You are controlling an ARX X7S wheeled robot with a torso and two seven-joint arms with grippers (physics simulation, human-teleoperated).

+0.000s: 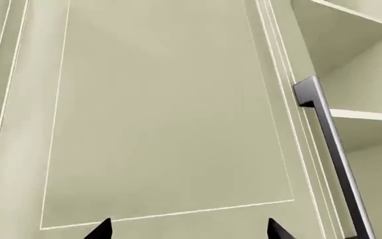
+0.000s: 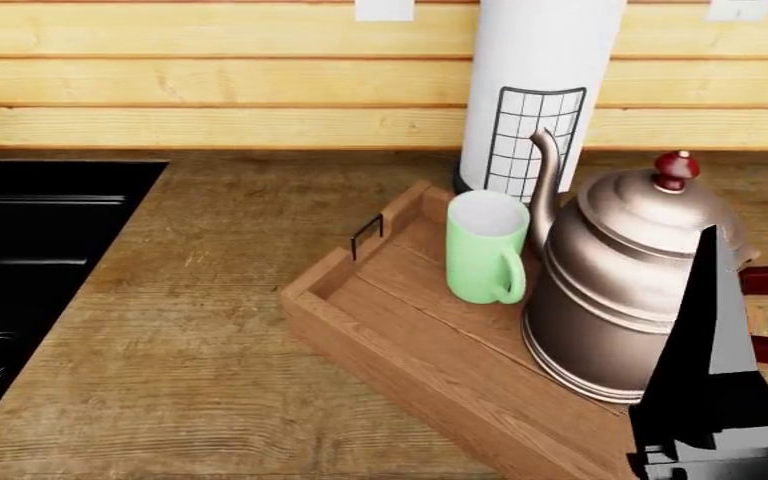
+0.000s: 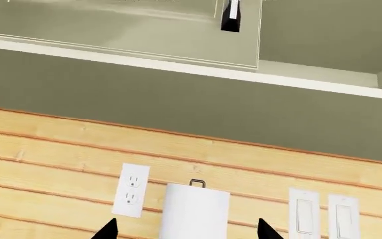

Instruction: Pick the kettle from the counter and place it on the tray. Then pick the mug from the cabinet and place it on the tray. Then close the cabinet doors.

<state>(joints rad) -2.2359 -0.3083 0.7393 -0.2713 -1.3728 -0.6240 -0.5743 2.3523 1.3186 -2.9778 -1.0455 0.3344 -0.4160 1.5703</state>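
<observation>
Already the kettle (image 2: 624, 290) and mug (image 2: 484, 247) stand on the tray (image 2: 398, 335), so we, left jaws spread empty before the cabinet door (image 1: 164, 114), risk glancing off its handle (image 1: 334, 149).

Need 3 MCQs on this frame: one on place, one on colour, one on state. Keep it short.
1. Where is the mug?
A. inside the cabinet
B. on the tray, beside the kettle
C. on the stove

2. What colour is the kettle's lid knob?
A. red
B. black
C. green

3. How do the left gripper's fingers stand?
A. shut on the door handle
B. shut on the mug
C. spread apart, holding nothing

Key: 1 B, the head view shows the mug standing in the tray next to the kettle. 2 A, the knob is dark red. 3 C, the left wrist view shows both tips apart before the cabinet door.
</observation>
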